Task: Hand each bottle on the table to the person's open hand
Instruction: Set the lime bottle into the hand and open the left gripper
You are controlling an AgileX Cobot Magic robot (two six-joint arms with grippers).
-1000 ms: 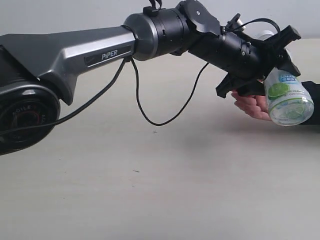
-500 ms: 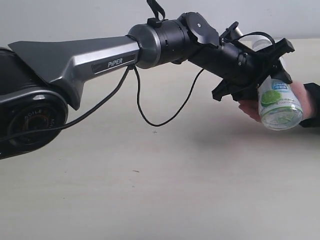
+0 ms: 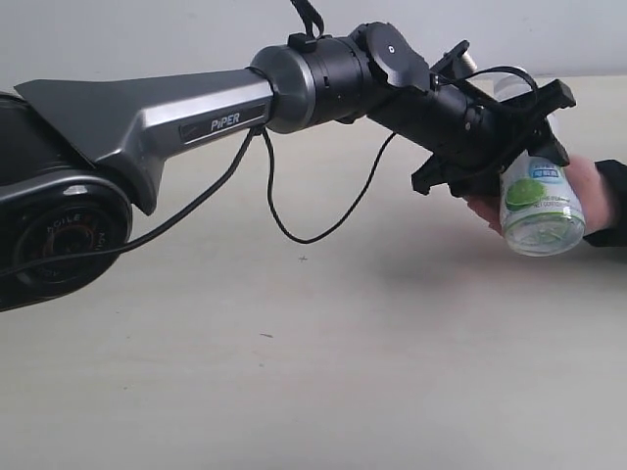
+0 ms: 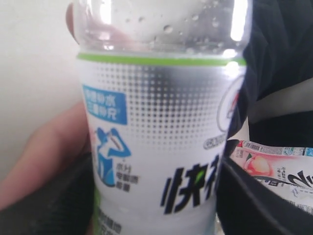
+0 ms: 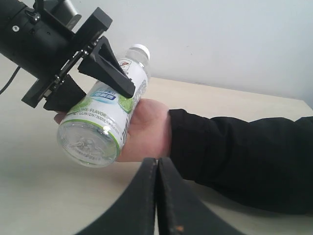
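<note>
The lime-pictured bottle (image 3: 537,208) hangs tilted above the table (image 3: 294,372) at the right, base toward the camera. My left gripper (image 3: 524,176) is opening around it, one finger on each side of its label. The person's open hand (image 3: 591,186) lies behind and under the bottle, touching it. In the right wrist view the bottle (image 5: 105,122) rests against the palm (image 5: 146,129), with the left gripper (image 5: 105,95) across its label. The left wrist view is filled by the bottle's label (image 4: 156,147) between my left gripper (image 4: 156,205), with fingers (image 4: 44,156) beside it. My right gripper (image 5: 157,161) is shut and holds nothing.
A dark sleeve (image 5: 234,156) runs from the hand toward the right edge. A pink-labelled bottle (image 4: 274,164) shows beyond the dark clothing in the left wrist view. The left arm (image 3: 196,108) and its hanging cable (image 3: 294,230) span the table's upper half.
The left arm lowered slightly and carried the bottle a little to the left. The hand now shows behind the bottle on its right, against it.
</note>
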